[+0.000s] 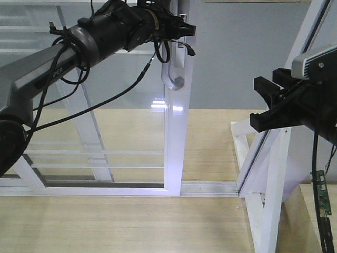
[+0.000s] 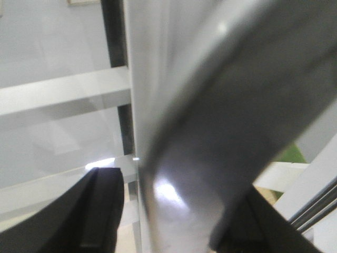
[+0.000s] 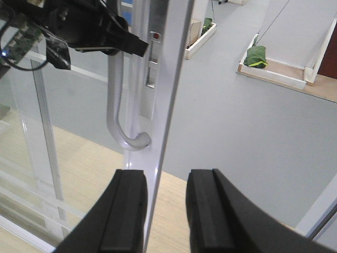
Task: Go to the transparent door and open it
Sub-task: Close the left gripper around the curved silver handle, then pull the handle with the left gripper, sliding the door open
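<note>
Left gripper [image 1: 188, 40] fingers [image 2: 102, 211] sit apart astride the pull handle [image 3: 111, 100] of the transparent door [image 1: 174, 147]; right gripper [image 3: 165, 211] fingers apart, holding nothing.

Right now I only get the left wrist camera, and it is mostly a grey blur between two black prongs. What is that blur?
Observer: It is the door's curved grey handle. In the front view the left gripper sits at its top end.
Operator: Where is the other arm?
Observer: The right gripper hangs off to the side, open, with nothing between its fingers, near a slanted white post.
Operator: Is the door shut against that post?
Observer: No. The front view shows a gap between the stile of the transparent door and the post, with bare floor track running across it.
</note>
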